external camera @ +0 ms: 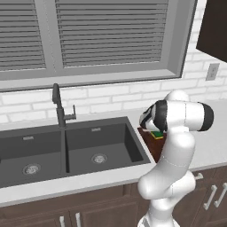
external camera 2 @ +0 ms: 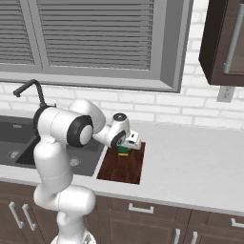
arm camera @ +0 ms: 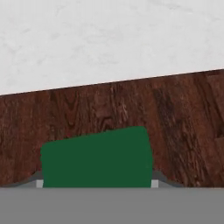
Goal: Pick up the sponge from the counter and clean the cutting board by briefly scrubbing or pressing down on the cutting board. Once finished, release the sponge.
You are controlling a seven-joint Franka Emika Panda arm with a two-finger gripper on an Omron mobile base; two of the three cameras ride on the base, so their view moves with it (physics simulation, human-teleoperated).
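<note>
Green-topped, yellow-bottomed rectangular sponge [arm camera: 97, 157] clamped in two-finger gripper [external camera 2: 125, 148], pressed onto dark reddish-brown wooden cutting board [arm camera: 131, 109] beside grey double sink [external camera: 66, 150], apparently for scrubbing.

green-topped sponge [arm camera: 97, 158] on dark wooden cutting board [arm camera: 175, 113], pale counter [arm camera: 109, 39]

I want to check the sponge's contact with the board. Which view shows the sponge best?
The hand view: the sponge sits large and green against the cutting board. In the right base view it is a small green-yellow block under the hand. In the left base view the arm hides most of it.
</note>
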